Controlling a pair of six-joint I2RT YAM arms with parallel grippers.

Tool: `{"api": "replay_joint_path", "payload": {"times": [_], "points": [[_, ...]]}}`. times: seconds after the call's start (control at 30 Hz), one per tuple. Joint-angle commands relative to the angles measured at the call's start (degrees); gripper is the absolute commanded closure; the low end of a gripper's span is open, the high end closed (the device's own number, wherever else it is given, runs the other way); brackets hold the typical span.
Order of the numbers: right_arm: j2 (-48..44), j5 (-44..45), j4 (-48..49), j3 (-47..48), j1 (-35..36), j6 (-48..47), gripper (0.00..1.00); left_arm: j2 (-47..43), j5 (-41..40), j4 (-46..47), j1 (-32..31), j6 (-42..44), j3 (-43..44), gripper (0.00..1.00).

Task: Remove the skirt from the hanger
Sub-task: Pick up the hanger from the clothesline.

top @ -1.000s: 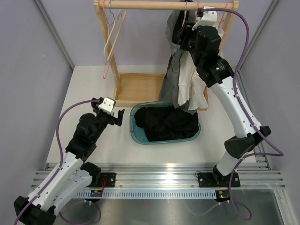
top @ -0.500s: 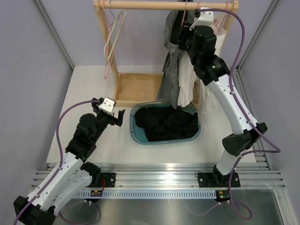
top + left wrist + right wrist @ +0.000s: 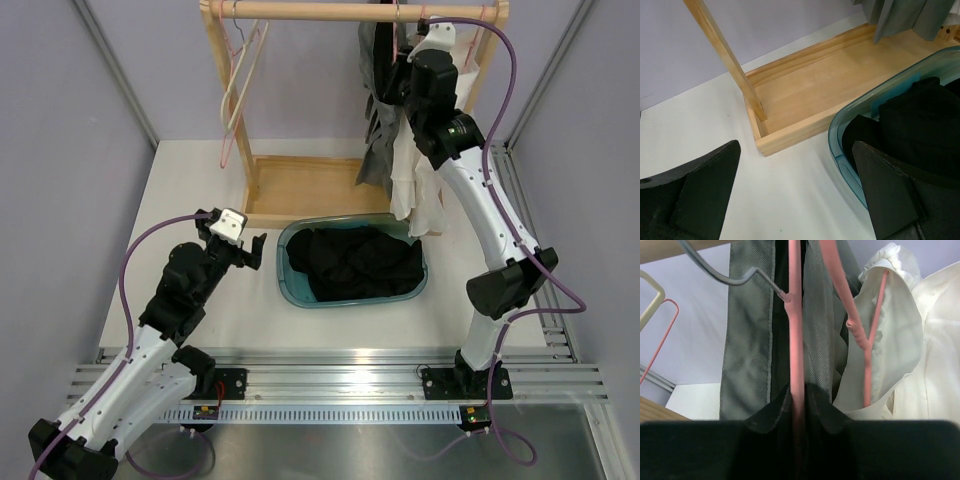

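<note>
Left claw agape, right claw clamped.

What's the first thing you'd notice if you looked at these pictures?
The right gripper is high up at the wooden rail at the back, pinching the pink hanger that carries the grey skirt, with a white garment hanging just beside it. Below, in the middle of the table, a teal tub is full of black clothes. The left gripper hovers wide open to its left.
</note>
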Motion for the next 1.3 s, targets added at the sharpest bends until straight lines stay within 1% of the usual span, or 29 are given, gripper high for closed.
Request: {"api": "replay_joint_path", "payload": {"times": [0.0, 0.03, 0.13, 0.2, 0.33, 0.57, 0.83, 1.0, 1.1, 1.13, 1.17, 1.2, 1.27], "points": [[0.92, -0.04, -0.79, 2.21, -0.65, -1.50, 0.78, -0.47, 1.35, 1.98, -0.35, 0.84, 2.82, 0.01], [0.92, -0.39, -0.61, 2.29, -0.74, -2.03, 0.86, -0.47, 1.44, 1.99, -0.27, 0.75, 2.82, 0.01], [0.04, -1.27, -0.08, 2.38, -0.74, -3.87, 0.97, -0.47, 1.70, 1.99, -0.27, 0.66, 2.91, 0.01], [-0.49, -2.06, 0.70, 2.73, -0.74, -5.45, 1.00, -0.47, 1.79, 1.98, -0.35, 0.75, 2.91, 0.01], [-1.98, -4.79, 2.29, 3.61, -0.65, -8.71, 1.00, -0.39, 1.97, 1.99, -0.27, 0.75, 2.91, 0.01], [-4.35, -8.65, 2.56, 8.44, -0.65, -11.44, 1.00, -0.21, 2.05, 1.99, -0.35, 0.66, 2.82, 0.01], [-6.72, -11.46, 2.29, 7.13, -0.74, -11.70, 1.00, -0.21, 2.14, 1.81, -0.35, 0.75, 2.82, 0.01], [-9.62, -15.85, 3.25, 0.46, -0.65, -11.88, 1.00, -0.30, 2.23, 1.90, -0.35, 0.66, 2.82, 0.01], [-12.25, -18.05, 3.78, -5.15, -0.48, -14.60, 1.00, -0.38, 2.40, 1.90, -0.35, 0.66, 2.82, 0.01], [-12.96, -18.24, 3.78, -5.18, -0.56, -15.12, 1.00, -0.21, 2.41, 1.90, -0.35, 0.66, 2.82, 0.01], [-13.40, -18.33, 4.31, -7.87, -0.39, -16.00, 1.00, -0.12, 2.49, 1.90, -0.35, 0.58, 2.91, 0.01], [-14.45, -20.76, 4.22, -9.03, -0.30, -16.88, 1.00, -0.30, 2.49, 1.90, -0.44, 0.57, 2.91, 0.01], [-15.69, -20.96, 4.66, -13.33, 0.31, -19.78, 1.00, -0.21, 2.58, 1.90, -0.35, 0.58, 2.91, 0.01]]}}
